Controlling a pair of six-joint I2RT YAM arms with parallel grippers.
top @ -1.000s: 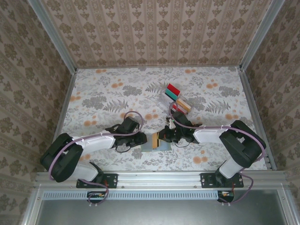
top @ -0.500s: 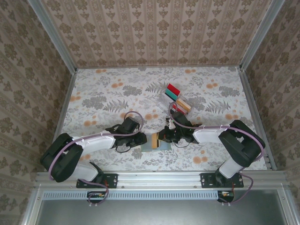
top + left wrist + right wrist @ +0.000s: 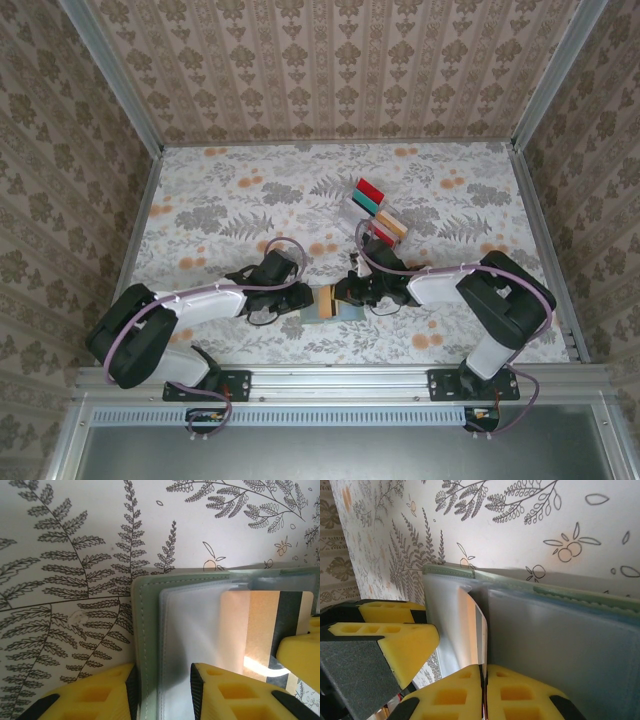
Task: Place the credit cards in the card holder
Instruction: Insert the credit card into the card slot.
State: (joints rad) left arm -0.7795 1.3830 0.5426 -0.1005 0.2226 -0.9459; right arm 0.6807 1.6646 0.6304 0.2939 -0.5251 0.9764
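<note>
The left fingers (image 3: 306, 300) stand narrow, astride the left edge of the holder (image 3: 147, 630). The holder lies open on the tabletop (image 3: 75, 540), in its near part between the two arms. The green cover and a clear sleeve pass between the two pads.

Over the right part of that sleeve lies a beige card (image 3: 250, 625) with a dark stripe. Its left edge looks to be at the sleeve's mouth or just inside it; how deep, I cannot tell. The right fingers (image 3: 495, 695) are pinched almost closed on the card's trailing edge, with only the thin plastic between them.

Farther right and back, well apart from the holder, a clear rack (image 3: 356, 212) stands with red, teal and orange cards (image 3: 370, 190) in it.

The step in hand seems to be sliding the beige card into a pocket. The next move likely calls for a level push leftward, square to the sleeve's mouth, while the left fingers stay astride the holder's edge. Then the right fingers would let go and fetch a card from the rack.
</note>
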